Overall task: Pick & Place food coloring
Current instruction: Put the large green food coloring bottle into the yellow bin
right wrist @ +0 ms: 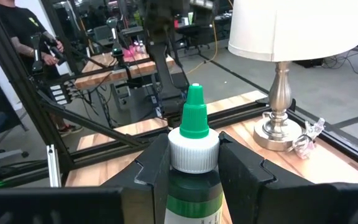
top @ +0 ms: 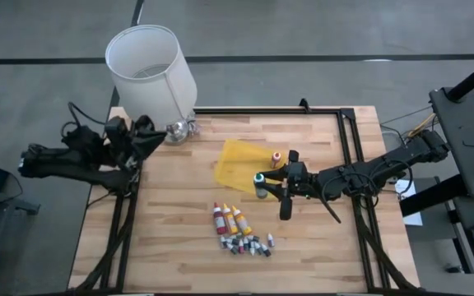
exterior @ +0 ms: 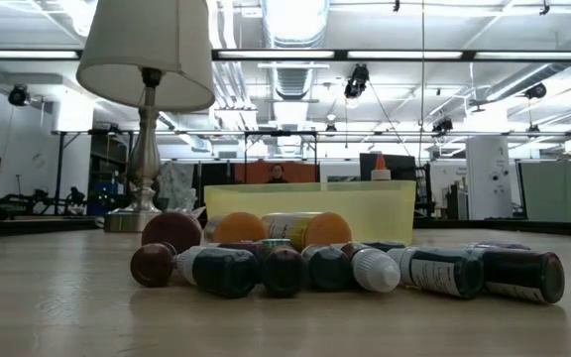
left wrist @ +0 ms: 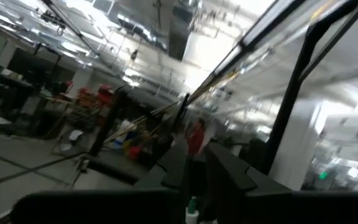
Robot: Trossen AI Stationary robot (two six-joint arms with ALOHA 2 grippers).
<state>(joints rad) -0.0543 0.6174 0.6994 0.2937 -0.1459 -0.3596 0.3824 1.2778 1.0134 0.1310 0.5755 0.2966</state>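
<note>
Right gripper (right wrist: 194, 165) around ribbed-capped, cone-tipped, seemingly plastic green bottle (right wrist: 194, 155).

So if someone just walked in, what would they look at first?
Probably the big white lamp standing at the table's far left corner. Next, the right gripper squeezing a green-capped bottle upright, just beside the yellow tray in the middle. Then the heap of little food coloring bottles lying near the front edge, while the left gripper moves near the lamp.

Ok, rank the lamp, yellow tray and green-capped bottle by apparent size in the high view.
1. lamp, partly because its shade rises toward the camera.
2. yellow tray.
3. green-capped bottle, held in the right gripper.
</note>
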